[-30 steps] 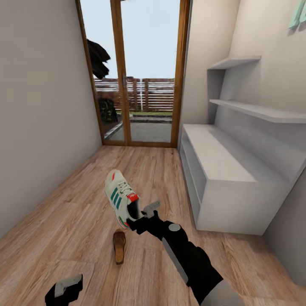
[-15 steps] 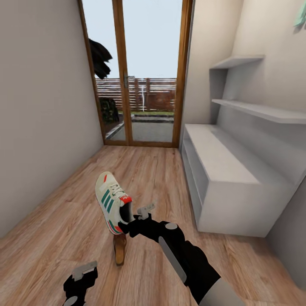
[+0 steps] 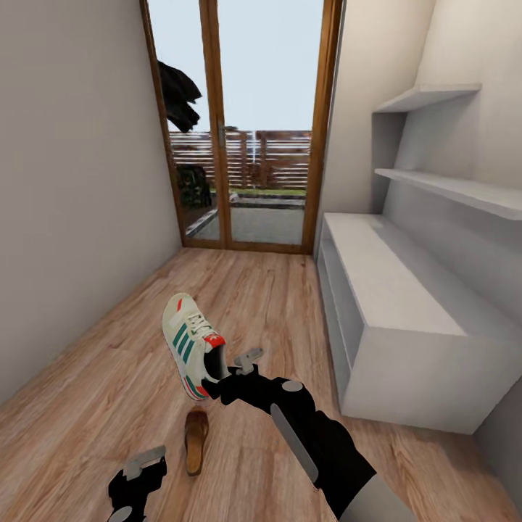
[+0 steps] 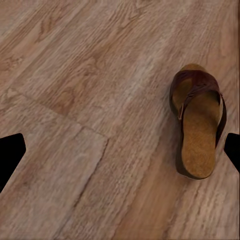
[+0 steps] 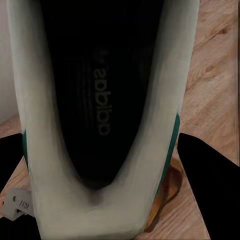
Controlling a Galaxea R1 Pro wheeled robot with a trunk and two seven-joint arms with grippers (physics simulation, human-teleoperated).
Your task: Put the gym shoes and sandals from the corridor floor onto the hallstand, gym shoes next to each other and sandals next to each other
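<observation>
A white gym shoe [image 3: 191, 344] with green stripes hangs above the corridor floor [image 3: 109, 384], toe pointing away. My right gripper [image 3: 230, 374] is shut on its heel collar. In the right wrist view the gym shoe's dark insole [image 5: 100, 100] runs between the two fingers [image 5: 210, 175]. A brown sandal [image 3: 193, 441] lies flat on the floor just below and nearer to me. My left gripper [image 3: 138, 470] hovers open low at the near left, a little left of that sandal [image 4: 197, 127], with nothing between its fingers. The pale grey hallstand [image 3: 399, 290] stands along the right wall, its top bare.
Wood-framed glass doors [image 3: 239, 145] close the far end of the corridor. A plain wall [image 3: 65, 217] runs along the left. Two floating shelves [image 3: 449, 188] hang above the hallstand. Open floor lies between the shoe and the doors.
The right gripper carried the gym shoe slightly left and lower. The left gripper rose into view. The camera then shifted, so the doors and hallstand sit differently in the picture.
</observation>
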